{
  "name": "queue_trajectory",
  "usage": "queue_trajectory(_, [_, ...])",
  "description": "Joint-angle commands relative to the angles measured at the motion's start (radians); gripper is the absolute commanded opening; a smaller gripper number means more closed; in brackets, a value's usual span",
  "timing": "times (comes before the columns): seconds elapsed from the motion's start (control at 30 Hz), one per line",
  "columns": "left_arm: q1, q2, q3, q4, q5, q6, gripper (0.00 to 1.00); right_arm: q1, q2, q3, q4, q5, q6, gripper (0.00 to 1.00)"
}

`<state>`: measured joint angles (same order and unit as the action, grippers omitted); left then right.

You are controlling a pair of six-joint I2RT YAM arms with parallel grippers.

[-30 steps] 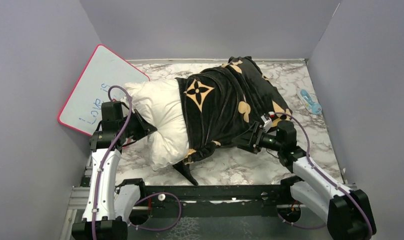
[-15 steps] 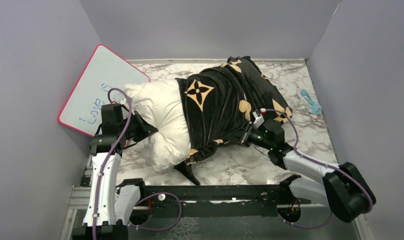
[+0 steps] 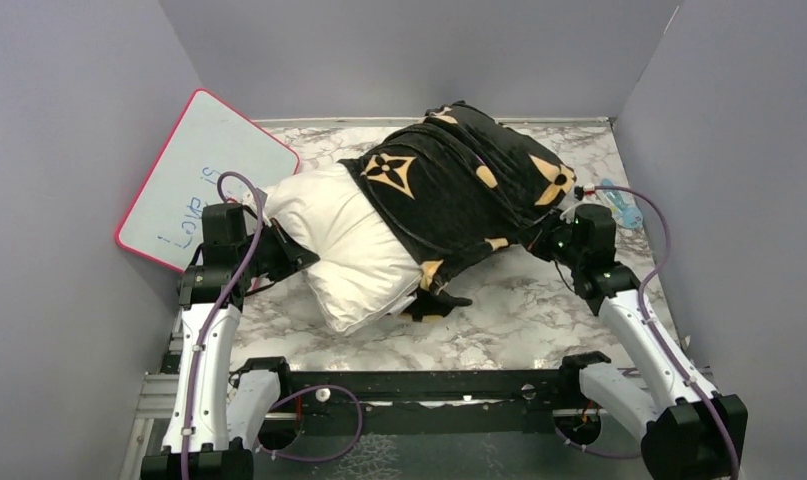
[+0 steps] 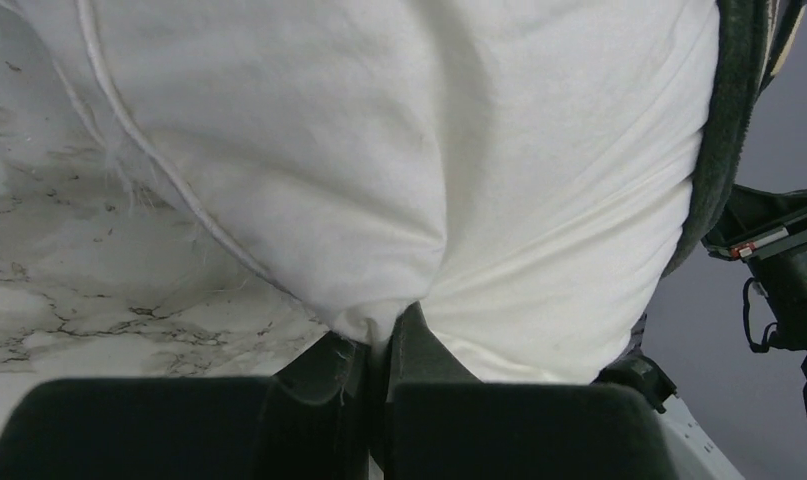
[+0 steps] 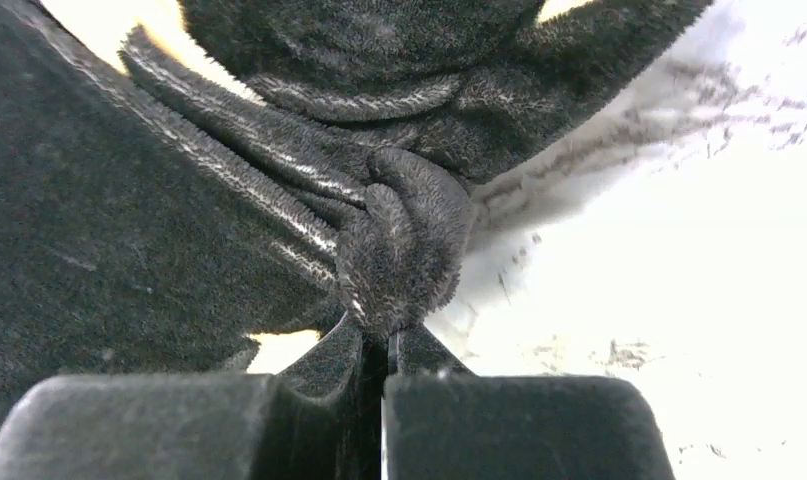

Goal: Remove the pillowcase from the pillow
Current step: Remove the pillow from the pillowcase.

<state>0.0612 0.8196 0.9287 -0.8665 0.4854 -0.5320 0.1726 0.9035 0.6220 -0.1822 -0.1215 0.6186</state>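
The off-white pillow (image 3: 354, 240) lies slantwise on the marble table, its left half bare. The black pillowcase (image 3: 459, 180) with tan flower motifs covers its right half, bunched and stretched toward the right. My left gripper (image 3: 297, 258) is shut on a pinch of the pillow's (image 4: 379, 170) white fabric at its left edge, the fold caught between the jaws (image 4: 384, 335). My right gripper (image 3: 551, 240) is shut on a bunched fold of the pillowcase (image 5: 404, 240) at its right edge, the velvet knotted just ahead of the fingertips (image 5: 384, 345).
A pink-rimmed whiteboard (image 3: 194, 175) leans at the left wall behind the left arm. A small light-blue object (image 3: 619, 203) lies by the right wall, close to the right wrist. Grey walls close the table on three sides. A black rail (image 3: 419, 385) runs along the near edge.
My right gripper closed on the pillowcase's edge and pulled it right and back; the pillow turned slantwise. The left gripper held its grip.
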Motion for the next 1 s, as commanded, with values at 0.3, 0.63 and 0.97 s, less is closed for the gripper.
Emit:
queue_trajectory(0.3, [0.021,-0.034,-0.019,0.063,-0.011,0.016,0.00,-0.098,0.014,-0.073,0.105,-0.743,0.090,0.66])
queue_trajectory(0.63, [0.020,-0.033,-0.035,0.085,0.017,0.001,0.00,0.083,-0.063,-0.221,0.330,-0.710,0.339,0.83])
queue_trajectory(0.97, [0.020,-0.051,-0.058,0.086,0.042,0.001,0.00,0.393,0.244,-0.128,0.559,-0.451,0.406,0.55])
